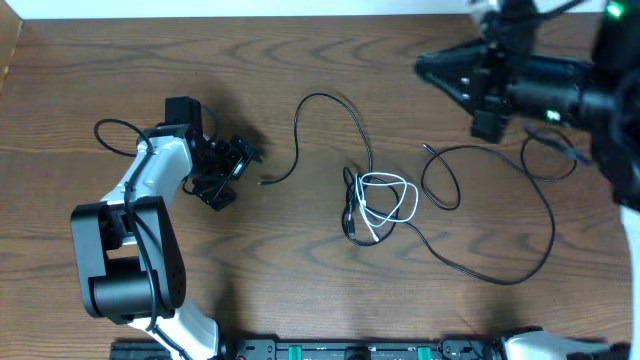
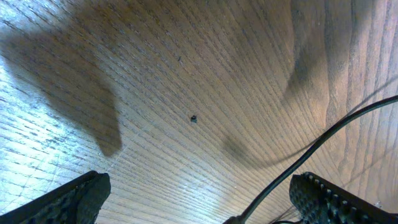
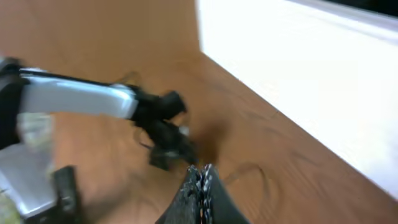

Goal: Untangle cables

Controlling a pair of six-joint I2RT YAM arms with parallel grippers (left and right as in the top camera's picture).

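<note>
Left pincer (image 2: 200,183) is wide open. Its two fingers (image 2: 78,199) stand far apart with the black cord's end between them. It sits low over the left half of the tabletop (image 1: 300,40). One loose end of the black cord (image 1: 322,97) lies just inside it, and in the left wrist view the cord runs off to the right from between the fingers. I think the pincer is open like that so it can close on this end.

Right pincer (image 1: 425,68) is shut tight. It hangs near the far right corner and looks high above the wood. Its own view is blurry, but I see nothing held in it. I think it is up there on its way to the cords in the middle.

Going out from the left pincer, the black cord makes a big loop toward the far edge, then comes down to the middle of the tabletop. There it is mixed up with the white cord (image 1: 411,200), which lies in a small bunch of loops. The two touch and cross, but I cannot tell which is on top. From there the black cord swings toward the near edge, then bends back up on the right side.

The cords are not pulled apart yet. Drawing the free black end away from the white loops looks like a good next move. A hard tug might drag the white cord along too.
</note>
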